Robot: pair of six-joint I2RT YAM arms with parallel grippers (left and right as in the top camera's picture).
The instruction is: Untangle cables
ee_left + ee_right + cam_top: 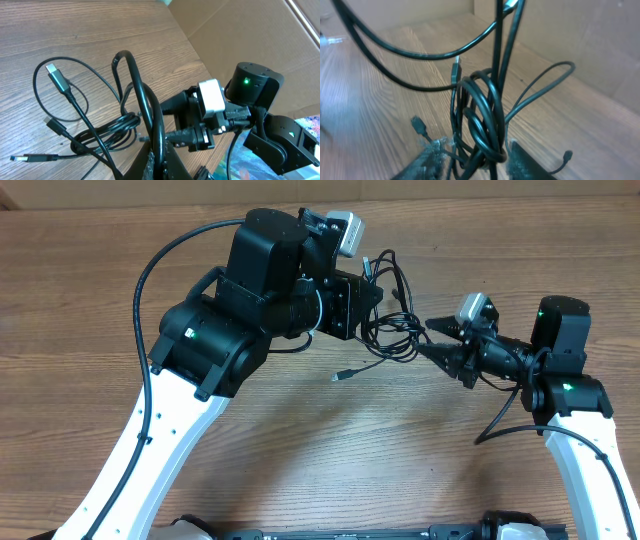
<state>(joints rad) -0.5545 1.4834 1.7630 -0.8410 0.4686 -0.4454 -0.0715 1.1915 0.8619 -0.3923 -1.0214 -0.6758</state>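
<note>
While the left fingers [175, 167] are clenching tight on a thick loop of the cables [392, 330], the tangle is hanging in the air above the far middle of the tabletop [300, 440], between the left arm [230, 310] and the right arm [560, 355]. Seen from the left wrist, the gripped loop is arching up out of the fingers and bending back down into a knotted bundle, and thinner strands are fanning out to the left over the wood. One strand is ending in a flat grey plug [57, 77], another in a silver plug [22, 158] near the lower edge, and a small dark plug [52, 125] is hanging between them. The right fingers [427, 160] are pointing toward the left arm and standing on either side of a tight coil of several strands. They are sitting very near the coil, but I cannot tell whether they are pressing on it. Above that coil, strands are running straight up out of view. From overhead, one loose end with a pale plug [345, 373] is trailing toward the near side, apart from the main knot.
</note>
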